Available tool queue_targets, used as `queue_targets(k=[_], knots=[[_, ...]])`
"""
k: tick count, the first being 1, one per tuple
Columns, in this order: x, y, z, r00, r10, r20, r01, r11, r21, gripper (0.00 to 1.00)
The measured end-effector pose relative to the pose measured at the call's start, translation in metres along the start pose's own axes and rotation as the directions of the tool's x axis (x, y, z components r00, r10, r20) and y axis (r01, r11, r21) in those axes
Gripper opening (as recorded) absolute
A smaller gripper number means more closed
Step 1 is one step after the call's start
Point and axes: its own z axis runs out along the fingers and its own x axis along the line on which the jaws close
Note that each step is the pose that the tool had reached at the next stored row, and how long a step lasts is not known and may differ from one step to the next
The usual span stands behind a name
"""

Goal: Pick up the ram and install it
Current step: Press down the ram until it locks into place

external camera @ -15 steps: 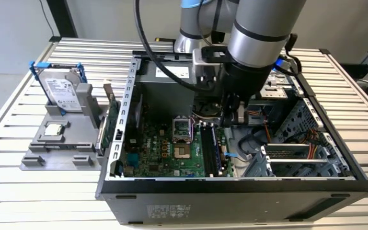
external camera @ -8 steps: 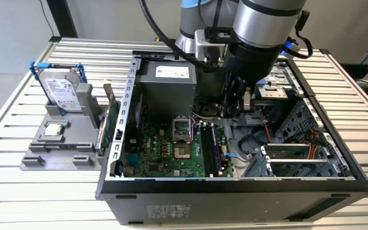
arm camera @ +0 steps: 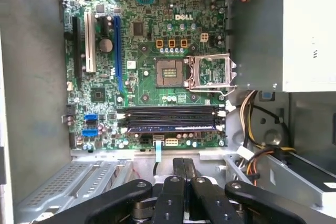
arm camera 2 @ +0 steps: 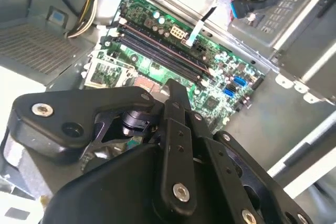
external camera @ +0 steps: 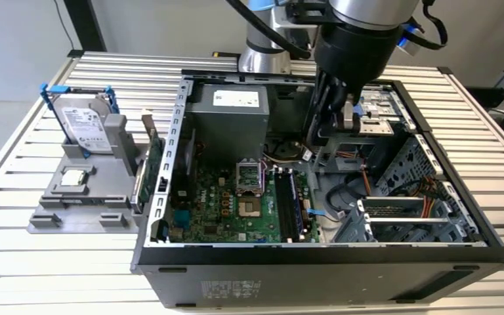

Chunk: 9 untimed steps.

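Ram (arm camera: pixel 170 127) appears seated in the bank of long black memory slots (arm camera: pixel 170 113) on the motherboard (arm camera: pixel 157 40), in the slot on the side of the bank away from the CPU socket (arm camera: pixel 169 72). It reads as a long, narrow, thin dark stick with a bluish cast, lying parallel to the other slots and matching them in length, with its ends at the slot latches. In the exterior view the ram (external camera: pixel 289 197) stands on edge just beside the socket, near the motherboard's edge on the exterior view's right. The gripper (arm camera: pixel 184 165) hangs above the motherboard's edge next to the slot bank, apart from the ram. Its fingers (arm camera: pixel 178 169) are pressed together with nothing between them; in the second wrist view the gripper (arm camera 2: pixel 176 90) is likewise drawn to a narrow point over the board. The motherboard lies flat in the open computer case (external camera: pixel 322 262). Outside the case, to the exterior view's left of the motherboard, a gray holder (external camera: pixel 86 197) carries a silver hard drive (external camera: pixel 86 121) in a blue frame and a green expansion card (external camera: pixel 151 174) standing on edge.
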Motion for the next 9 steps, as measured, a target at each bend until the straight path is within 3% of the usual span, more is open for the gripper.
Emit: queue_targets(k=[9], knots=[[0.0003, 0.0, -0.0004, 1.0, 0.0, -0.0001, 0.0, 1.0, -0.0011, 0.0]])
